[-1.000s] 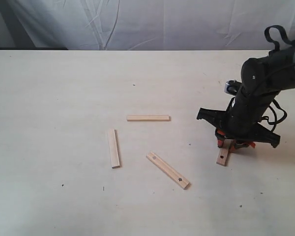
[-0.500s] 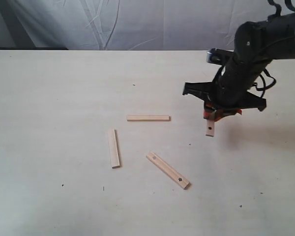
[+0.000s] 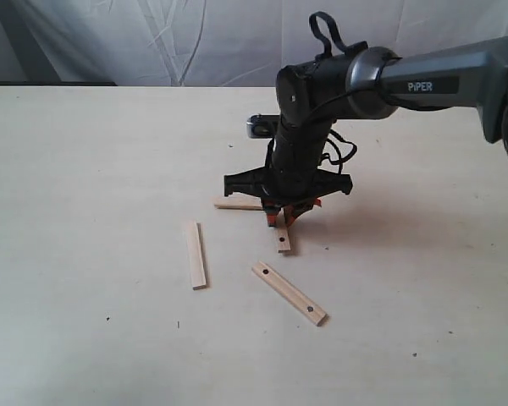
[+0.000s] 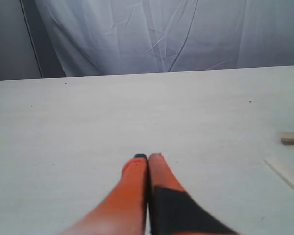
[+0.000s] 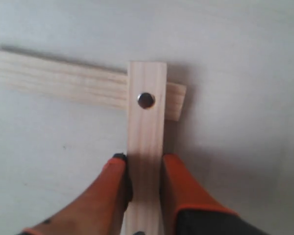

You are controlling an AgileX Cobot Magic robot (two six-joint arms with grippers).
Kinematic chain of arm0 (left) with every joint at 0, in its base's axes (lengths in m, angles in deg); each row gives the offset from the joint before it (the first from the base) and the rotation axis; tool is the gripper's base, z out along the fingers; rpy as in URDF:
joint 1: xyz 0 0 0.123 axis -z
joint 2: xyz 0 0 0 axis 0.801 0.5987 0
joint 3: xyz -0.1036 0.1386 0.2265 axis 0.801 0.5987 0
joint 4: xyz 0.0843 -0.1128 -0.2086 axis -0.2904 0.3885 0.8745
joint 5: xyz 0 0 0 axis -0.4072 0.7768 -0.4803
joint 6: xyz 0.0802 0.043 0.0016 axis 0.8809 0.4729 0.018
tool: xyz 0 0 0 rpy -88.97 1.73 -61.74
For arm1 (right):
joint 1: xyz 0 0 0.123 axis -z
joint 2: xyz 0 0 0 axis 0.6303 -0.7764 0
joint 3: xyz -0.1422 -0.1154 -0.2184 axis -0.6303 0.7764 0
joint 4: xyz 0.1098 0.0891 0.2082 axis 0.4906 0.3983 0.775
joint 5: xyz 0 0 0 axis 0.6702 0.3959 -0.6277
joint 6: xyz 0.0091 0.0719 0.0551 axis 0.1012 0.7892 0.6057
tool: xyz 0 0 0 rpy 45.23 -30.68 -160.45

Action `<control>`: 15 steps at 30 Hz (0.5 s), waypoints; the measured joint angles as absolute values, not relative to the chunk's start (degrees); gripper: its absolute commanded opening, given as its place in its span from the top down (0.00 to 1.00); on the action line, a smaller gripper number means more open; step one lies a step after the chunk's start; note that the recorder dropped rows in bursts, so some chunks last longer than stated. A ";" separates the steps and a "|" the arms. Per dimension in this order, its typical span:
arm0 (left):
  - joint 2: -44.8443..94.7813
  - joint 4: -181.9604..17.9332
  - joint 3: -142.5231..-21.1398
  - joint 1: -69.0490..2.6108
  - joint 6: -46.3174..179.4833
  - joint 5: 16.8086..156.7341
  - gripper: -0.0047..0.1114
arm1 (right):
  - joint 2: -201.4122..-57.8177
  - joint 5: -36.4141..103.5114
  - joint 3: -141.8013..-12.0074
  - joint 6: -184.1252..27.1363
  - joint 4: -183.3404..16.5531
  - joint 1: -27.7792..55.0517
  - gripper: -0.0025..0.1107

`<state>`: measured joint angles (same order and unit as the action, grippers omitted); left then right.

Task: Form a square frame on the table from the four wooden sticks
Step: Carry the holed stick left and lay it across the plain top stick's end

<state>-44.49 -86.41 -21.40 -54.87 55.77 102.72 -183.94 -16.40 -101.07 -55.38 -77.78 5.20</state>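
Now the right pincer [image 5: 144, 161] clamps a dotted stick [image 5: 146, 122], its end crossing over the plain stick [image 5: 54, 81] on the bench [image 3: 85, 169]: first corner forming. Next, I'd judge: release squarely, then fetch another. Meanwhile the left pincer [image 4: 148, 159] sits closed, empty.

The right arm [image 3: 309, 101] is glossy black at its wrist end and becomes a smooth grey tube [image 3: 444, 63] printed with "PiPER" in white. A black cable loop [image 3: 326, 25] rises from the black housing, and thin black cables [image 3: 337, 152] curl at its side. A small silver-and-blue part [image 3: 258, 126] juts from the housing. The right gripper [image 3: 281, 218] has a wide black crossbar [image 3: 288, 181] with pointed ends; its fingers [image 5: 108, 196] are orange with dark tips and a black inner lining. The left gripper [image 4: 148, 157] is orange too, dark at the tips, with a matte black patch [image 4: 186, 215] on one finger.
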 measured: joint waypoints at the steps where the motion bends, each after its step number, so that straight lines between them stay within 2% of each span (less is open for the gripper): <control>1: -44.49 -86.41 -21.40 -54.87 55.77 102.72 0.96 | -184.27 -16.54 -101.20 -55.38 -77.78 5.10 0.98; 8: -44.58 -86.41 -21.40 -54.87 55.77 102.72 0.96 | -184.44 -16.69 -101.56 -54.41 -77.91 5.04 0.98; 15: -44.58 -86.41 -21.40 -54.87 55.77 102.70 0.96 | -184.44 -16.18 -101.56 -46.81 -86.69 5.15 0.98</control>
